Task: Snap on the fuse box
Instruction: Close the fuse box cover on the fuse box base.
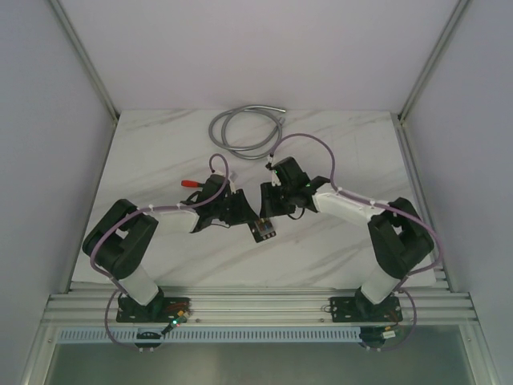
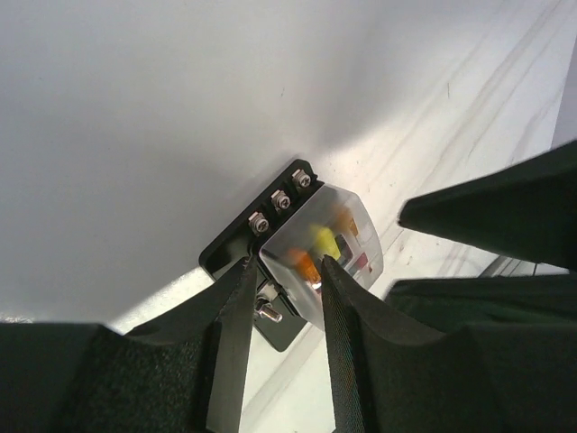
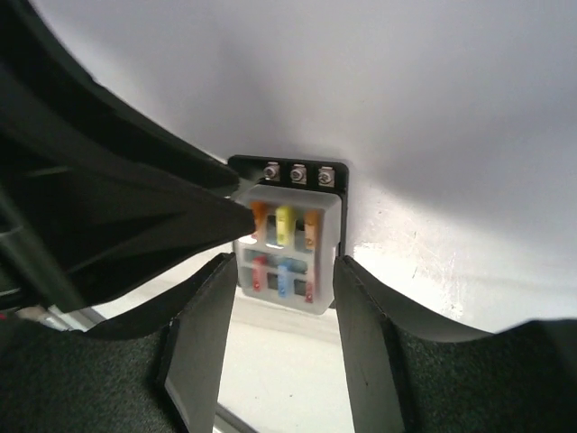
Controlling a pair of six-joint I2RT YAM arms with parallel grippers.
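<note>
Fuse box point(image 1: 263, 231): black base flat on the bench point(image 1: 160, 152), about midway between its left and right edges and nearer the near edge than the far one.
Clear cover point(image 2: 311, 221): lies over the coloured fuses. Whether it is fully seated cannot be told.
Screw row point(image 3: 296, 171): three screws along the box edge farthest from the right wrist.
Right gripper point(image 3: 282, 263): above the far edge of the box and square to it. Its fingers are apart, one just beside each side of the cover. Squeezing or only flanking, I cannot tell.
Left gripper point(image 2: 287, 271): set obliquely at a corner of the box, fingers apart with that corner between them. Whether it has a grip cannot be told.
Axis: the box is nearly square. The line from the screw row to the opposite edge runs between the right fingers and lies diagonal to the left ones.
Nearer arm: both are at the box, and the right is better aligned.
Coming move, as a judgement: a straight press down on the cover while the base is steadied.
</note>
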